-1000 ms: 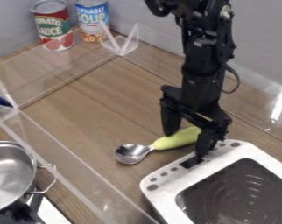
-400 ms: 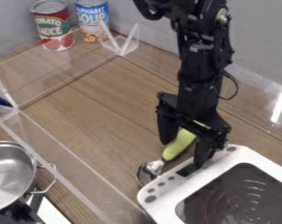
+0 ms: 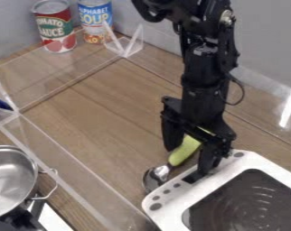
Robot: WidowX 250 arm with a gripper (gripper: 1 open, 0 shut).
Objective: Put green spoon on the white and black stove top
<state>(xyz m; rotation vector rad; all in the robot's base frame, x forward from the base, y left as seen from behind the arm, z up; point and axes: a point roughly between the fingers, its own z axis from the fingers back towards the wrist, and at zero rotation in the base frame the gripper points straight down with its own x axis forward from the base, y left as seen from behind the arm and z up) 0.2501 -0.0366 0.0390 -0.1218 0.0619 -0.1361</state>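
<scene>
At the near edge of the wooden surface, in the single camera view, the claw points straight down with its jaws standing wide, straddling the green spoon without visibly clamping it — whether either finger touches the handle cannot be told. The spoon lies close beside the left rear corner of the white and black stove top; its yellow-green handle shows between the dark fingers, tilted up toward the rear, while the silver bowl sits low at the stove's white rim, touching it or very nearly so. Not yet on the black ringed area. Judgement on handling: the item looks light and stiff, a thick, rounded plastic handle joined to a smooth metal bowl; the bowl is rounded and probably slippery, a poor place to grip, and likely to roll or pivot if pinched. The handle is thick, though rounded, so the sounder hold is across its width near mid-length — a pinch too near the end may let the bowl swing down. Being so light, it could skid on the surface if nudged by one finger before the other closes. Elsewhere, well apart: a steel pot at lower left, two cans at the rear.
</scene>
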